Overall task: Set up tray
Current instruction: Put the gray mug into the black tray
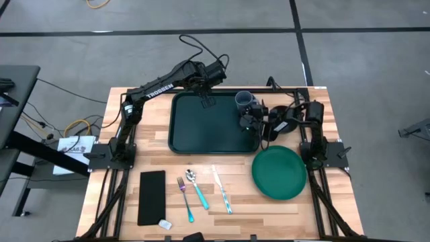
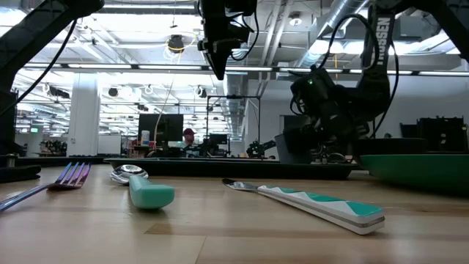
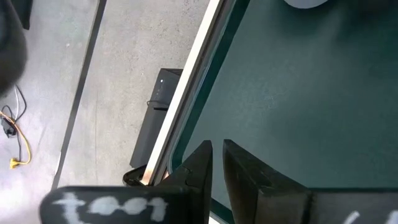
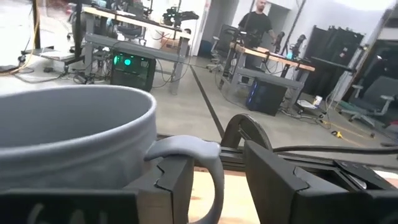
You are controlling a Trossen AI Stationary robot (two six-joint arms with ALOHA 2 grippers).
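Note:
The dark green tray (image 1: 211, 128) lies flat at the table's middle, toward the far edge. A grey mug (image 1: 244, 101) stands upright in the tray's far right corner and fills the lower left of the right wrist view (image 4: 68, 137). My right gripper (image 1: 251, 118) is open, with the mug's handle between its fingers (image 4: 214, 180). My left gripper (image 1: 205, 102) (image 2: 218, 66) hangs above the tray's far rim, shut and holding nothing; in the left wrist view (image 3: 217, 168) the tray's rim (image 3: 186, 130) passes under it. The low view shows it high above the tray. My right gripper has the mug's handle (image 4: 202, 155) between its open fingers. The handle lies against one finger (image 4: 177, 180), and a gap shows between it and the other finger (image 4: 273, 180). The fingers come about level, slanting from the table's right and near side. The mug stands upright on the tray.
On the near half of the table lie a round green plate (image 1: 279, 173) at the right, a black napkin (image 1: 152, 197) at the left, and between them a fork (image 1: 185, 198), a spoon (image 1: 197, 188) and a knife (image 1: 223, 191). A person stands in the room behind.

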